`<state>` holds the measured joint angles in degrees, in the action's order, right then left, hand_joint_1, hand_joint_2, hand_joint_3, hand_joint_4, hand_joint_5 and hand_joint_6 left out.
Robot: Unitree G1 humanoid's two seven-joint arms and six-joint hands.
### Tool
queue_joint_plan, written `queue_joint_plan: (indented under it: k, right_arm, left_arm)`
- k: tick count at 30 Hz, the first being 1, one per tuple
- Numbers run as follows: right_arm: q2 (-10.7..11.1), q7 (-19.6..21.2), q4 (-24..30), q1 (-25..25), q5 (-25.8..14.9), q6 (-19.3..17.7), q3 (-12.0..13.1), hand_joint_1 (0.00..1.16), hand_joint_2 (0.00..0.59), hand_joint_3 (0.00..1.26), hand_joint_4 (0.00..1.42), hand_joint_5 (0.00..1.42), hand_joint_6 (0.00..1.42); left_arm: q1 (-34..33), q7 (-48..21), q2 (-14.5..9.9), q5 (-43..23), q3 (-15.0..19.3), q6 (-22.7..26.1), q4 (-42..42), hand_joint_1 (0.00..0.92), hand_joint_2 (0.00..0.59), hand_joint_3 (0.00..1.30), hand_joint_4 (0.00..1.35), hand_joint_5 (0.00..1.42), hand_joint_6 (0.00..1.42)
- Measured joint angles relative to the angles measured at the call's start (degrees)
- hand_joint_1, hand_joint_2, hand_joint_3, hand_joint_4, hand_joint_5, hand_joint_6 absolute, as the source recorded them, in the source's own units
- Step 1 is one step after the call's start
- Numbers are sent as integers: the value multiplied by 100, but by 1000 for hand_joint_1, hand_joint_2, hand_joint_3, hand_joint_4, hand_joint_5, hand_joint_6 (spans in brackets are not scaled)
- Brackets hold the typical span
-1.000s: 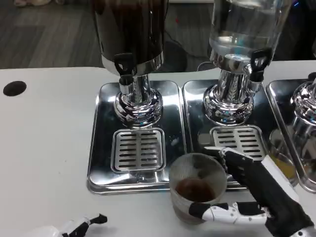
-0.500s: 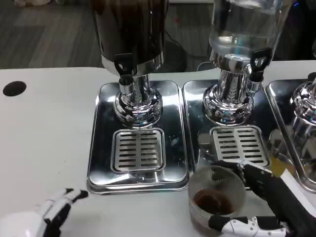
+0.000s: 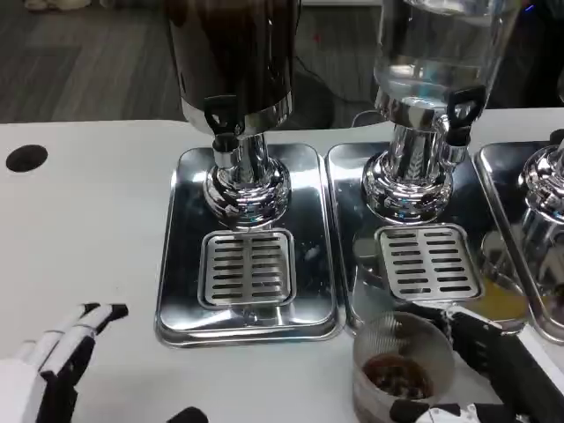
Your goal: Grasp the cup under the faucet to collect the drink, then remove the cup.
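A clear ribbed cup (image 3: pixel 401 370) with dark drink at its bottom stands at the table's front edge, in front of the middle drip tray. My right hand (image 3: pixel 480 366) grips it, black fingers wrapped around its right side and a white thumb low on its front. The dark-drink dispenser's faucet (image 3: pixel 224 123) hangs over the left drip grate (image 3: pixel 247 267), which holds nothing. My left hand (image 3: pixel 53 357) is at the lower left over bare table, fingers spread, holding nothing.
The clear-liquid dispenser (image 3: pixel 432 79) stands on the middle steel tray (image 3: pixel 352 220) with its own grate (image 3: pixel 426 261). A third dispenser base (image 3: pixel 545 203) sits at the right edge. A black hole (image 3: pixel 25 158) marks the table's far left.
My right hand has drawn the cup toward me and rightward, off the left tray's front edge. My left hand has risen higher at the lower left.
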<state>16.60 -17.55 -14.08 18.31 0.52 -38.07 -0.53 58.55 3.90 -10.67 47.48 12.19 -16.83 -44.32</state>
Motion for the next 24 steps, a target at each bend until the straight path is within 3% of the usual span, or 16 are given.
queue_joint_plan:
  k: [5, 10, 12, 20, 22, 24]
  right_arm:
    - [-2, -24, -313, -33, -56, -356, 24, 786, 78, 435, 413, 443, 247]
    - [-2, -29, -564, -90, -54, -639, 27, 770, 71, 357, 292, 344, 143]
    - [4, -30, -592, -101, -39, -675, 27, 754, 74, 301, 227, 308, 122]
    - [66, -41, -495, -99, 32, -939, 18, 712, 71, 248, 192, 277, 103]
    - [81, -42, -411, -88, 26, -944, 18, 670, 103, 227, 182, 263, 116]
    - [103, -49, -291, -61, -32, -939, 18, 570, 174, 239, 178, 238, 120]
  left_arm:
    - [50, 3, 106, 15, 53, -159, -146, 0, 55, 232, 131, 222, 372]
    - [82, 3, 220, 16, 97, -244, -186, 0, 55, 229, 131, 221, 372]
    - [92, 3, 238, 17, 112, -258, -186, 0, 55, 230, 131, 220, 372]
    - [98, -6, 261, 18, 117, -266, -184, 0, 54, 235, 132, 220, 372]
    - [76, -15, 261, 18, 111, -266, -181, 0, 54, 236, 132, 220, 376]
    - [35, -31, 261, 18, 106, -265, -175, 0, 54, 236, 133, 220, 379]
